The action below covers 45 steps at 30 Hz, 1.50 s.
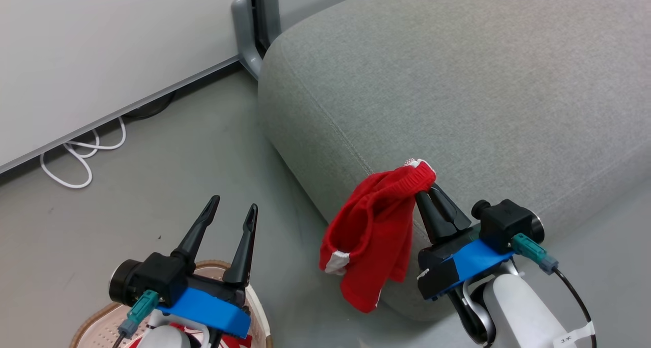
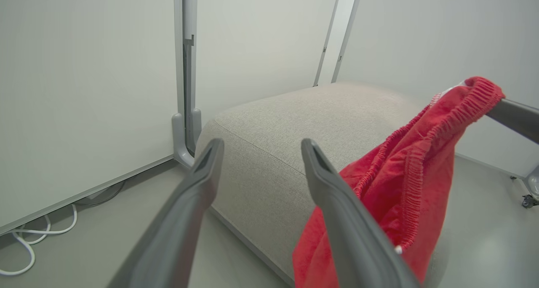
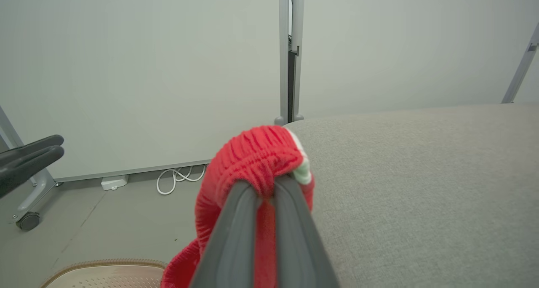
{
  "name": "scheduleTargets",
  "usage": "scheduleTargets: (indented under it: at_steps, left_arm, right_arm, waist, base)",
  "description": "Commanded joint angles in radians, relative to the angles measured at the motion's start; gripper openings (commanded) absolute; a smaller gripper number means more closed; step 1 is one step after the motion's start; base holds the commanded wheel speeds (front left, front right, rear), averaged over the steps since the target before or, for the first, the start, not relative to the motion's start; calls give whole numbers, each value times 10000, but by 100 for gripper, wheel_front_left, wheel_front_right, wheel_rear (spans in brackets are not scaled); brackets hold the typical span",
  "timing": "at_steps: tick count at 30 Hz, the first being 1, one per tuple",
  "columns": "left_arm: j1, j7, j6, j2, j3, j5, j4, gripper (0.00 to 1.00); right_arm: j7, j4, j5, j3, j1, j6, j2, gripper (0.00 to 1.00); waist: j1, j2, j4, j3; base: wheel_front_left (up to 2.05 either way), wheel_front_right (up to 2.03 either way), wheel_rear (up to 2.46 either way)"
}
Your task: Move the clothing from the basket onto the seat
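dangling bunched red garment [image 1: 371,228], perhaps shorts

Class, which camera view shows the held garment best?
The head view: the garment hangs whole from the right end effector by the sofa. The left wrist view crops its bottom; the right wrist view has its bunched waistband, close up.

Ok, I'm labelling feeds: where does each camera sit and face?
Head view: on the head, looking down at floor and seat; open left gripper, right gripper holding the red garment.
Left wrist view: on the left arm, facing the seat corner along its spread fingers.
Right wrist view: on the right arm, facing across the seat, fingers pinching the garment.
All share seat and garment.
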Motion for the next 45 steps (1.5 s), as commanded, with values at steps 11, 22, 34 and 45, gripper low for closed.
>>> scheduleTargets:
  at_steps: [11,22,34,45]
  left_arm:
    - [-211,-27,-14,45,-123,-4,-40,100]
    - [-680,-27,-15,299,-110,209,-292,100]
    - [-1857,-27,-15,921,-360,392,-935,100]
    - [-2384,-27,-15,1370,-512,623,-1797,100]
  right_arm:
    - [-86,163,20,-337,-336,5,-10,0]
    - [112,653,640,-1819,-2934,5,-6,0]
    - [882,1827,447,-4737,-7340,5,-1316,0]
    - [1794,1724,-129,-6678,-9173,5,-2739,0]
  waist:
    - [0,0,37,157]
    - [0,0,360,1225]
    - [0,0,1144,3647]
    - [0,0,1819,5162]
  base:
    - [0,0,0]
    - [0,0,0]
    - [0,0,0]
    - [0,0,0]
